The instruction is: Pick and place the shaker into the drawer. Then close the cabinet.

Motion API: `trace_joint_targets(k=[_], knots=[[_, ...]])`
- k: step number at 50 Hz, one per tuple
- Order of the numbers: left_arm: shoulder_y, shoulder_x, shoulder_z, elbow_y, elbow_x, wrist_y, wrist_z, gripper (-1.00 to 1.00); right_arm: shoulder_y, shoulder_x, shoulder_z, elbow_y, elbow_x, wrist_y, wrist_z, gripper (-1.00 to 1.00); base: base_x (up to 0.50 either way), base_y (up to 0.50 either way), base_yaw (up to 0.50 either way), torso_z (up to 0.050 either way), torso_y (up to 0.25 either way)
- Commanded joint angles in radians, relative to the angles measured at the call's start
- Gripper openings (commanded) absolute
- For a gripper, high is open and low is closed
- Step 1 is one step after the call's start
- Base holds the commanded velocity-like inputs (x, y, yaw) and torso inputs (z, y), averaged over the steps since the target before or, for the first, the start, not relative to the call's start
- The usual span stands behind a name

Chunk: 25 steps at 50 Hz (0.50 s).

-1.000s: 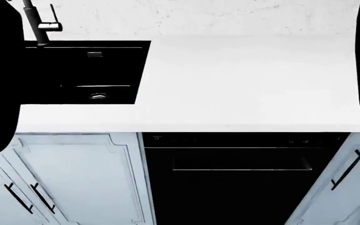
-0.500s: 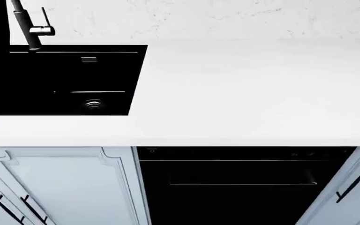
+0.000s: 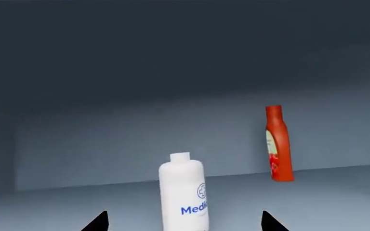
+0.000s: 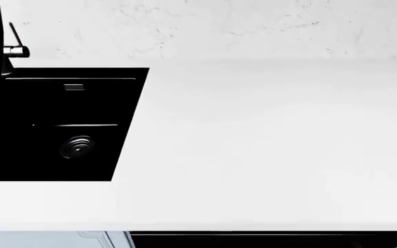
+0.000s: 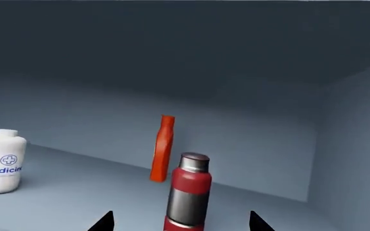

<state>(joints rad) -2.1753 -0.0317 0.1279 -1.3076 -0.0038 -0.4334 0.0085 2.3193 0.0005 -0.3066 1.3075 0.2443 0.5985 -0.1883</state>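
Shaker (image 5: 188, 192): red body, steel band, silver cap, standing upright on the blue-grey floor of an enclosed compartment, toward its right wall in my right wrist camera.

Right gripper (image 5: 179, 222): two black fingertips spread either side of the shaker's base, not touching it; I read it as open and lined up for the pick.

Ketchup bottle (image 5: 163, 149): orange-red, upright near the back wall, just behind the shaker.

Medicine bottle (image 3: 183, 191): white, blue print, upright; well apart from the shaker.

Left gripper (image 3: 183, 222): tips spread around the medicine bottle (the wrong item), open and empty.

Counter (image 4: 268, 144): bare white; black sink (image 4: 54, 124) at its left edge. The drawer is not visible in any camera.

Step in hand, as I judge it: approach. I would ease the right arm forward until the fingers straddle the steel band, close squarely, lift straight up to avoid tipping the ketchup bottle.
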Motion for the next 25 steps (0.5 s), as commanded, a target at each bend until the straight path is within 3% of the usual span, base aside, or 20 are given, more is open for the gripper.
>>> trace_joint_targets(k=[1,18,21,25], knots=[[0.002,-0.004,-0.008,-0.001,0.002,0.017,-0.034,1.0,-0.005,0.0,0.012,0.001,-0.016,-0.001,-0.011,1.0,0.5,-0.09,0.0,0.0,0.0],[0.012,-0.016,0.016,-0.001,0.007,0.028,-0.079,1.0,-0.02,0.0,-0.025,0.001,0.015,-0.001,-0.041,1.0,0.5,0.0,0.0,0.0,0.001],[0.015,-0.015,0.017,-0.001,0.004,0.026,-0.077,1.0,-0.023,0.0,-0.013,0.001,0.009,-0.003,-0.047,1.0,0.33,0.46,0.0,0.005,0.0],[0.018,-0.015,0.018,-0.001,0.003,0.025,-0.079,1.0,-0.028,0.0,0.044,0.001,-0.044,0.008,-0.052,1.0,0.0,0.0,0.0,0.0,0.0]])
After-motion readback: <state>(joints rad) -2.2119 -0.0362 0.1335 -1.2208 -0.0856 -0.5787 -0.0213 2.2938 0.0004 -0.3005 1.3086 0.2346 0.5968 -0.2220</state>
